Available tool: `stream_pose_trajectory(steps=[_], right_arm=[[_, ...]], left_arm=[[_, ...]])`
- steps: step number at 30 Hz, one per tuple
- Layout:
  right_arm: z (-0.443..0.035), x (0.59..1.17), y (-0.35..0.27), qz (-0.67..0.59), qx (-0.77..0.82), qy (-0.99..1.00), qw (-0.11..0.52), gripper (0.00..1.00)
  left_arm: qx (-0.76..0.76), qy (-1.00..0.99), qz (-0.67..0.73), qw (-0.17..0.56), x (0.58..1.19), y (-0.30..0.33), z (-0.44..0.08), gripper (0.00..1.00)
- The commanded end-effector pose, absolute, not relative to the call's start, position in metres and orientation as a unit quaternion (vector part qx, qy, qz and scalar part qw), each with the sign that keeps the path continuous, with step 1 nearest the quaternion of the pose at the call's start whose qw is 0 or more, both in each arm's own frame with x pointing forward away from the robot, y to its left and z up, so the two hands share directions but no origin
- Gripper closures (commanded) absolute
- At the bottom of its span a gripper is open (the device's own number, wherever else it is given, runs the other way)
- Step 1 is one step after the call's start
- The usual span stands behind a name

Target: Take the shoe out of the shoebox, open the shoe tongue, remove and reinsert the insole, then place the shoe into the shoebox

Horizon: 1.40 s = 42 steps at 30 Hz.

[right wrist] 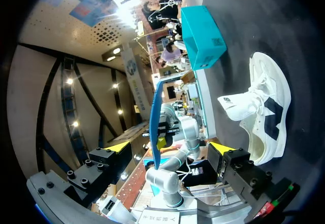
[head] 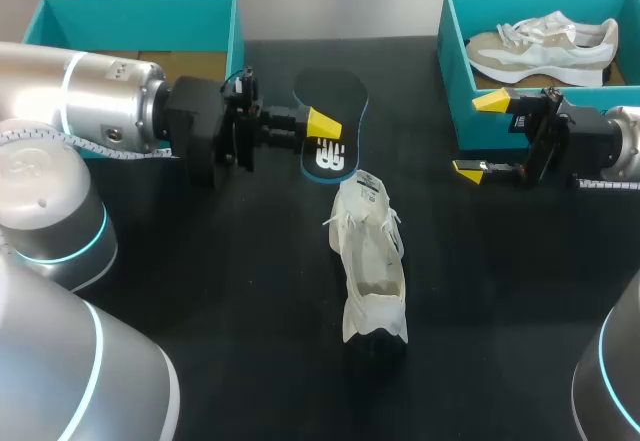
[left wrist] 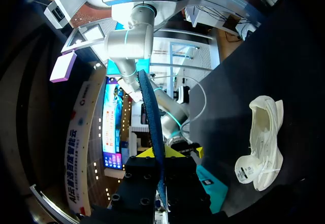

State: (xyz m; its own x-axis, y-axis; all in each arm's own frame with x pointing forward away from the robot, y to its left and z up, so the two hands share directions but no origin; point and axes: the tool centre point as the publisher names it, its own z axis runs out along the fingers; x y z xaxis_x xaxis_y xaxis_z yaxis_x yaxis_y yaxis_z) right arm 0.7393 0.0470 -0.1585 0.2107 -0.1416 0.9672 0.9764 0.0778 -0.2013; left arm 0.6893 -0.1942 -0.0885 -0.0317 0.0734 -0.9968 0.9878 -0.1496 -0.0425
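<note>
shoe: the white lace-up fabric shoe point(head: 372, 261) sits mid-table on the black tabletop point(head: 250, 341). Its heel points to 6 o'clock and its toe to 12. The tongue is flopped forward and the mouth gapes open. Nothing's touching it.

shoe feel: it looks light and floppy to me, and the upper is sagging in on itself. I'd pinch the heel collar, since that's probably the stiffest bit. Laces or tongue would likely just stretch and swing.

right gripper: the right gripper point(head: 482, 136) is at roughly 2 o'clock from the shoe and well apart from it. The fingers are spread wide with nothing in them.

left gripper: the left gripper point(head: 322, 127) is at about 11 o'clock from the shoe, pinched closed on the insole. Its wrist view shows the insole edge-on between the yellow tips, sticking out ahead.

insole: the dark foam insole with a blue rim point(head: 335, 96) is out of the shoe, just past the shoe's toe end. It's held clear of the table.

insole feel: thin, bendy and next to no weight. I reckon it buckles if you shove it, so feed one end into the mouth and slide it along the sole. Someone needs to steady the shoe while that happens.

boxes: the teal cardboard shoebox point(head: 140, 6) is far back at 10 o'clock, and only a brown floor shows inside. A second teal box point(head: 452, 71) is at 1 o'clock and holds a beige-and-white sneaker point(head: 545, 46).
</note>
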Motion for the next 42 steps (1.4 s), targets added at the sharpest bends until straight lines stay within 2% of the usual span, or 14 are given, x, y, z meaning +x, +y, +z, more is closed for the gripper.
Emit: stream_pose_trajectory(steps=[1, 10, 29, 42], right_arm=[[-0.160, 0.740, 0.047, -0.466, -0.496, -0.419, 0.601, 0.00], [-0.163, 0.746, 0.060, -0.476, -0.490, -0.425, 0.594, 0.00], [-0.170, 0.746, 0.074, -0.478, -0.482, -0.432, 0.594, 0.00], [-0.164, 0.750, 0.115, -0.478, -0.495, -0.435, 0.581, 0.00]], left_arm=[[0.570, 0.484, -0.498, 0.439, 0.695, -0.199, -0.103, 1.00], [0.592, 0.443, -0.463, 0.489, 0.704, -0.201, -0.128, 1.00], [0.590, 0.441, -0.463, 0.494, 0.703, -0.206, -0.152, 1.00], [0.595, 0.446, -0.455, 0.490, 0.703, -0.217, -0.160, 1.00]])
